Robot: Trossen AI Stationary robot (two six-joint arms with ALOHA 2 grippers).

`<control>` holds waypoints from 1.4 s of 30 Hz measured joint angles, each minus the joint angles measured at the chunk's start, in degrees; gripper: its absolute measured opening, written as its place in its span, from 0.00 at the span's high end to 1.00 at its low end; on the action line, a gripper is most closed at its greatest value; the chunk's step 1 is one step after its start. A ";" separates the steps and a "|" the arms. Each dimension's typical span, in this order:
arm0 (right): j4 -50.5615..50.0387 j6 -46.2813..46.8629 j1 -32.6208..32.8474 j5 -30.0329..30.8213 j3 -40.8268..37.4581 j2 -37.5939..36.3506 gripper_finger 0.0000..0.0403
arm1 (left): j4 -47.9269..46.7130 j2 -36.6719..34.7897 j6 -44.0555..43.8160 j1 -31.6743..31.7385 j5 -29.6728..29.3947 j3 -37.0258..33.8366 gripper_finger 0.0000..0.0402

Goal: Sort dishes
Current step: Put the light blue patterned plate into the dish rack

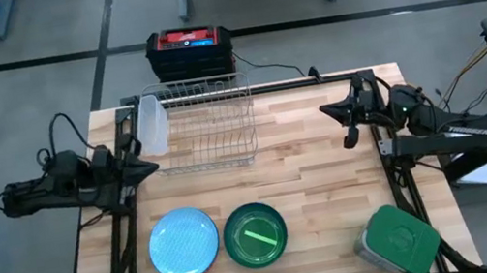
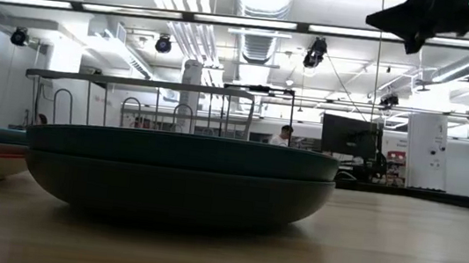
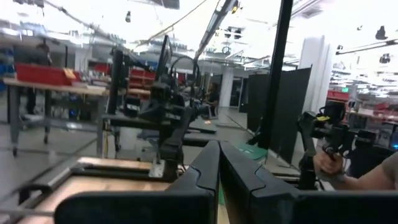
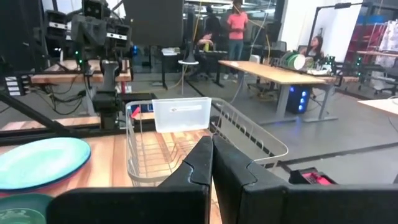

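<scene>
With both jaws closed and empty, left gripper (image 1: pixel 152 167) should open before reaching round light-blue plate (image 1: pixel 183 244); right gripper (image 1: pixel 348 126) waits near wire metal rack (image 1: pixel 207 124).

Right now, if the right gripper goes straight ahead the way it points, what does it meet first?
Probably the wire rack: the shut right gripper points at it across bare table. Whether its height would clear the rim is unclear.
</scene>
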 joint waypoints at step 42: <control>-8.74 -3.65 0.00 -0.48 5.81 0.19 1.00 | -62.23 45.54 -50.47 -30.49 -5.78 25.96 1.00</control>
